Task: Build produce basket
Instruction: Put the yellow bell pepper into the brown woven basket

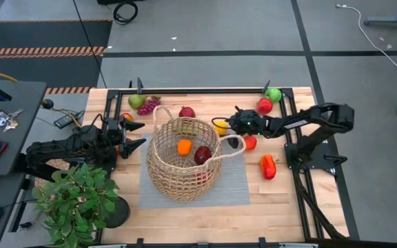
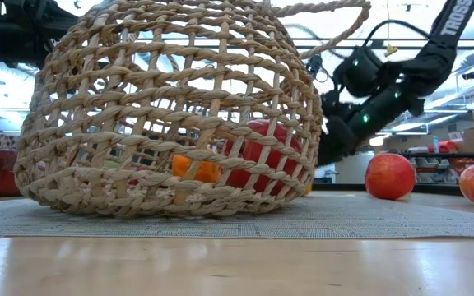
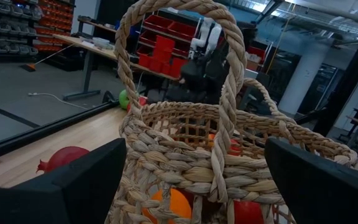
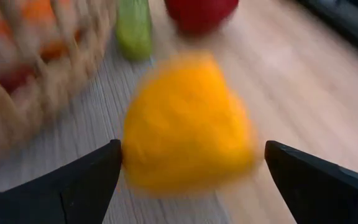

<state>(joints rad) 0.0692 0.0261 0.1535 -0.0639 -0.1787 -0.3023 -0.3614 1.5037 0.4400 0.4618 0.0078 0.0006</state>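
My right gripper (image 4: 188,171) stands wide open, empty, a yellow fruit (image 4: 188,121) between the jaws with its narrow end pointing away. Beyond it the basket (image 1: 183,160) sits upright on a grey mat (image 1: 236,182). My left gripper (image 1: 135,135), also wide open and empty, faces the basket's handle (image 3: 224,81). Wooden table (image 1: 295,207), shelving behind.
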